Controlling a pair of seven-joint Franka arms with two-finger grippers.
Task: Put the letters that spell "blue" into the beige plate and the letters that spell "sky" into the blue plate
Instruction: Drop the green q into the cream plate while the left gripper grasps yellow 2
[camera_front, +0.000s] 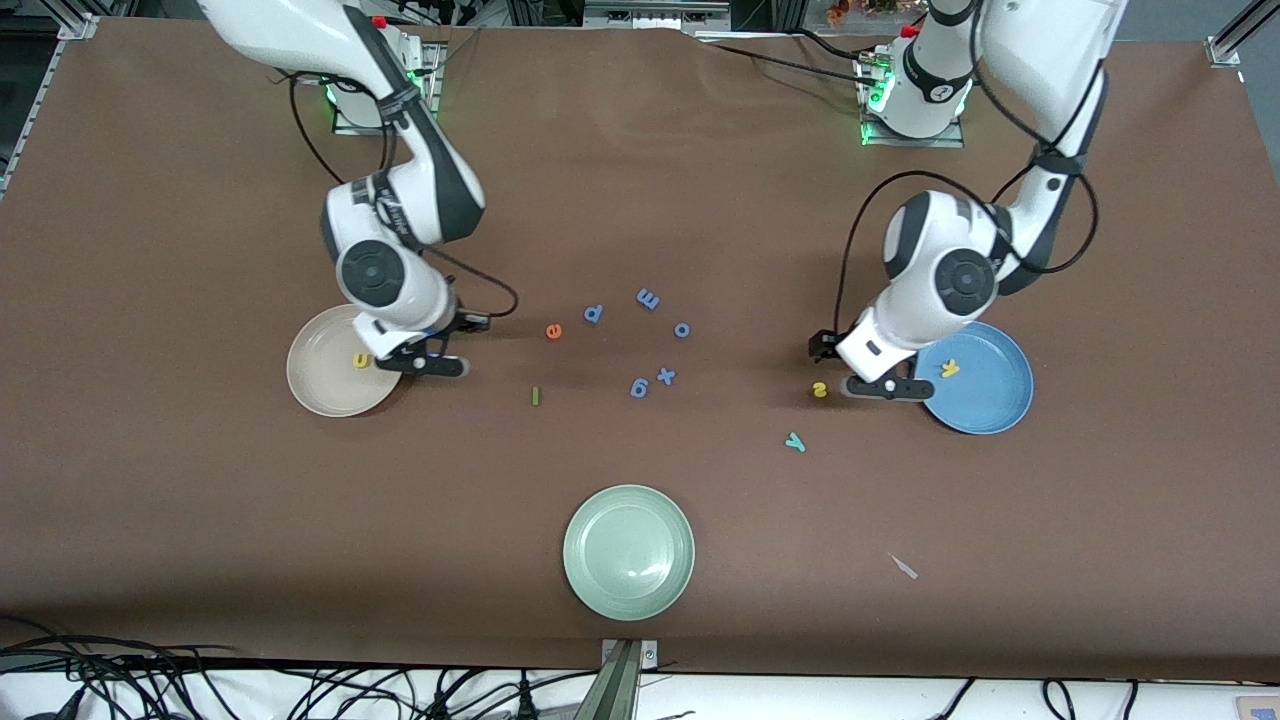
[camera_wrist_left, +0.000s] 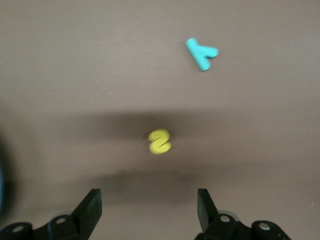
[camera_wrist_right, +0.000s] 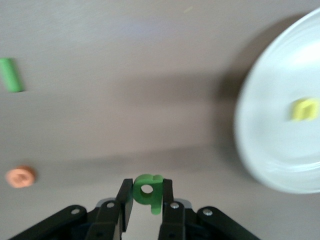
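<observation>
The u (camera_front: 361, 360) lies in the beige plate (camera_front: 312, 385) at the right arm's end of the tabletop (camera_front: 200, 500). The k (camera_front: 949, 369) lies in the blue plate (camera_front: 990, 405) at the left arm's end. The s (camera_front: 820, 390) lies beside this plate, and the y (camera_front: 795, 441) lies nearer to the front camera than the s.

Yellow k (camera_front: 949, 368) in blue plate (camera_front: 1000, 410)

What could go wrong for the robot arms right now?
1. The right gripper pinches the tiny green b next to the beige plate, not over it. If it lets go now, the b likely lands on the table.
2. The left gripper is open over the table near the yellow s. The s is so small that closing fingers might nudge it away.
3. The yellow u lies near the plate's middle, so a low gripper might bump it.
</observation>
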